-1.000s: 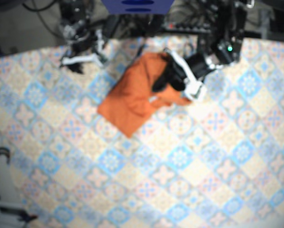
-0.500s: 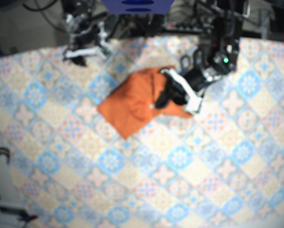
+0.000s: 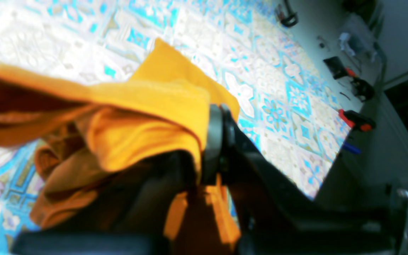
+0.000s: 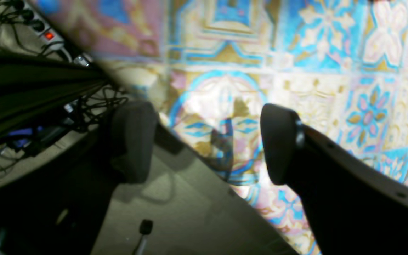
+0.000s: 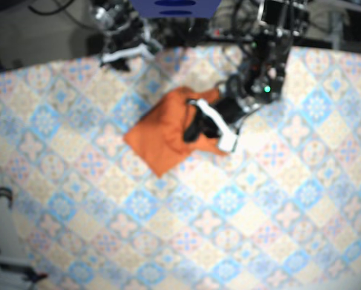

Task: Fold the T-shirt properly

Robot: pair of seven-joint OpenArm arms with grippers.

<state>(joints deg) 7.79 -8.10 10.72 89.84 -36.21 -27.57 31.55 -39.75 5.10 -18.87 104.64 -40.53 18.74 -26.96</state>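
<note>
Handling this shirt (image 5: 159, 136), expect soft, light cloth that sags; grip a hem or corner. It lies on the bench (image 5: 289, 205), one edge clamped in your left tool (image 3: 204, 152); your right tool (image 4: 207, 141) stands wide, empty.

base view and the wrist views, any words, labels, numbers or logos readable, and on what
No text can be read in any view.
Blue panel: two dark marks, too blurred to read.
T-shirt: plain orange, no print shows.
Power strip: red light only, no legible label.
Tablecloth: pattern, no writing.
</note>
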